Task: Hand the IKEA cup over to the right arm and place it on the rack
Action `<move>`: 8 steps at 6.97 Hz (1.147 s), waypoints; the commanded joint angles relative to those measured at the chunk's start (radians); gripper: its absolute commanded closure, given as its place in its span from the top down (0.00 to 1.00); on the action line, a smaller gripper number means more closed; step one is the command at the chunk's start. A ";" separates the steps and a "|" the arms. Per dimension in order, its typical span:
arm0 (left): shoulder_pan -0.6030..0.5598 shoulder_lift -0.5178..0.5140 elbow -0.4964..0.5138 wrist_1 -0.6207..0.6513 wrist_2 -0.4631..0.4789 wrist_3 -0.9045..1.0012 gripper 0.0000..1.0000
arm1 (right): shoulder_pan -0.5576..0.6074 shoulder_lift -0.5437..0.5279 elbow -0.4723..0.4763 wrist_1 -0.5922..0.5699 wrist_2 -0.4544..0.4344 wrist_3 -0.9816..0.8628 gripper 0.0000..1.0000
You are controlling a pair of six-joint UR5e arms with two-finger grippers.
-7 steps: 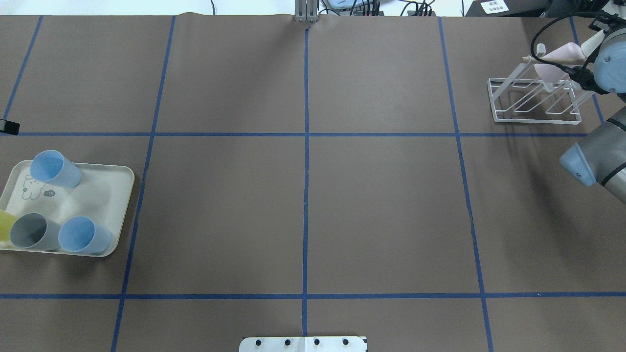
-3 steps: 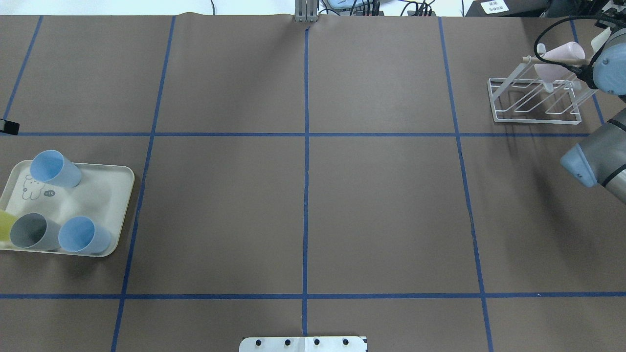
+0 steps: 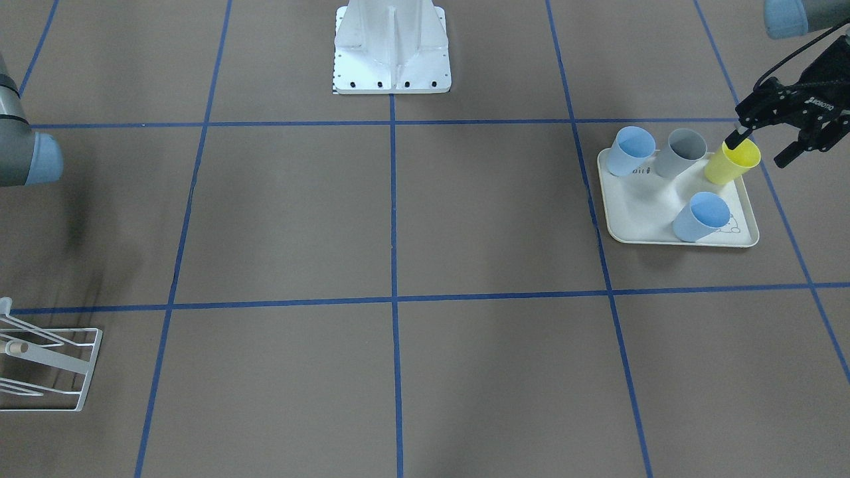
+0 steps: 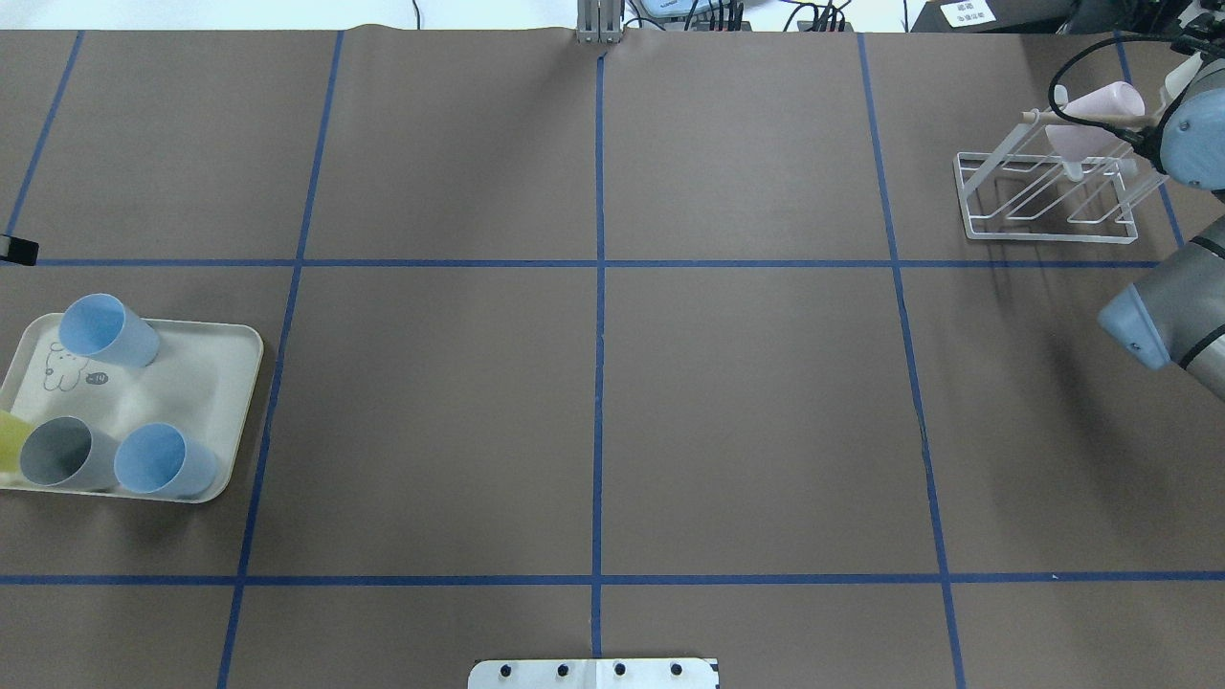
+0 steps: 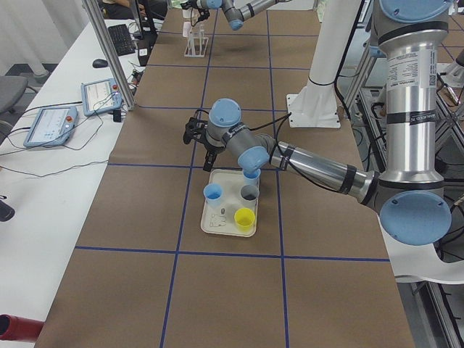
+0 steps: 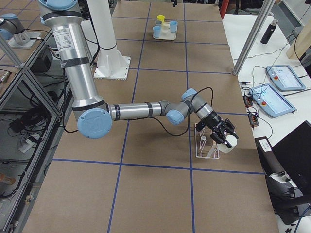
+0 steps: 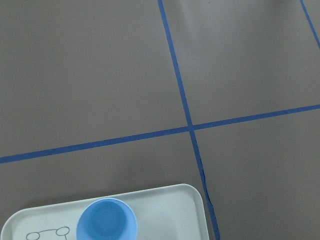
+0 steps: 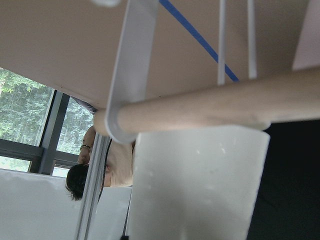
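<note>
Brown taped surface [image 4: 746, 402]: at its left, the left hand [image 3: 756, 152] hangs wide open over the lone blue cup's side of the tray. Far right, the right hand [image 6: 224, 138] appears closed on the white cup [image 8: 195, 185] beside the rack [image 4: 1053, 235]. This looks like the placing step; next, the cup needs seating over a prong.

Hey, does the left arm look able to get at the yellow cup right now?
Probably yes. The left pincer hangs open, raised above the tray where the yellow cup stands. The grey cup sits on that cup's far side, so nothing seems to block the way down.
</note>
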 commanded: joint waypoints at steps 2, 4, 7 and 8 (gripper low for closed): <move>0.000 0.000 0.001 -0.001 -0.005 0.000 1.00 | -0.001 0.005 0.014 0.001 0.008 -0.001 0.29; 0.000 0.000 0.000 -0.001 -0.005 0.000 1.00 | 0.006 0.022 0.028 -0.001 0.038 0.007 0.29; 0.000 0.000 0.000 -0.002 -0.005 -0.001 1.00 | 0.029 0.024 0.060 -0.004 0.086 0.037 0.31; 0.000 0.000 0.000 -0.002 -0.003 -0.001 1.00 | 0.036 0.052 0.070 -0.019 0.144 0.086 0.31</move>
